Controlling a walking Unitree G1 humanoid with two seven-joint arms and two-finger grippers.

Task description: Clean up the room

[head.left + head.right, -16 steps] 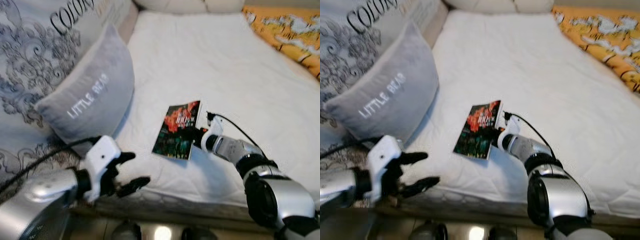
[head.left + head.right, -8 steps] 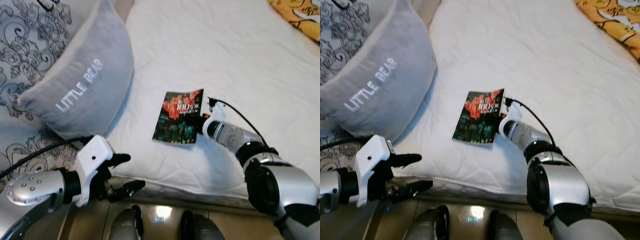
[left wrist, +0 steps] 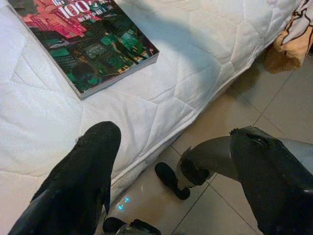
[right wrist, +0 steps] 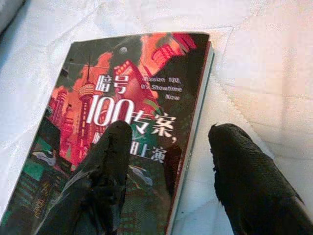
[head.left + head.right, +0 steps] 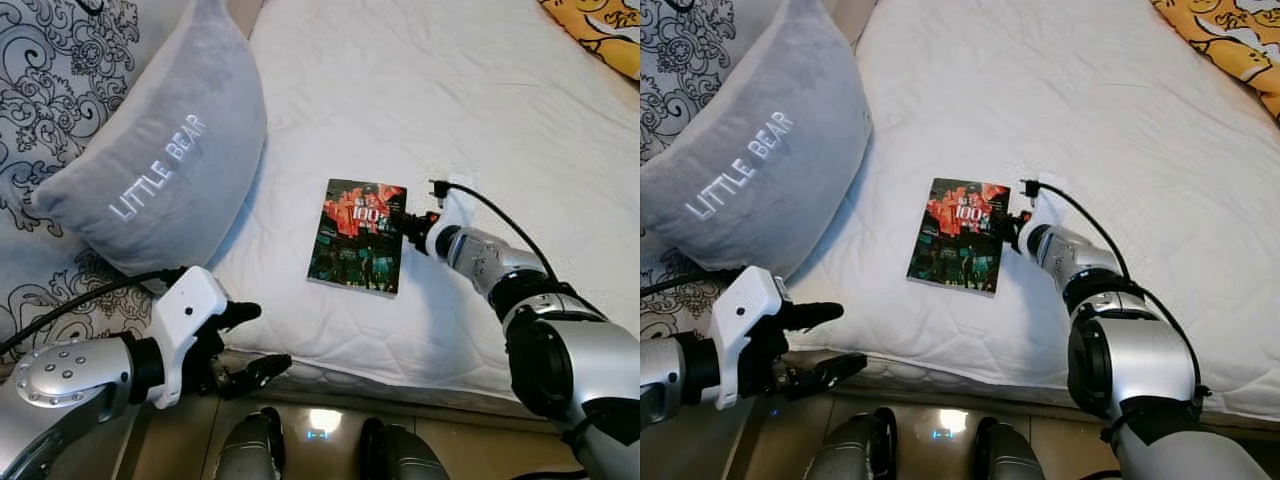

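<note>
Spread across the book's (image 5: pixel 958 235) right edge on the white bed (image 5: pixel 1160 130), my right gripper (image 4: pixel 168 174) grips nothing now, having just let go of the book.

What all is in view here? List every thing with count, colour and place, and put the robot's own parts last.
paperback book with a red and green city cover: one, flat on the mattress near its front edge.
quilted white mattress: one, white, across the middle.
grey plush cushion lettered LITTLE BEAR: one, at the mattress's left edge.
patterned grey and black bedding: one, far left, behind the cushion.
orange printed blanket: one, upper right corner.
tiled floor: beige, below the bed edge.
left gripper: open, off the bed's front edge.
right gripper: open, straddling the book's right edge.
robot feet: two, grey, on the floor.
</note>
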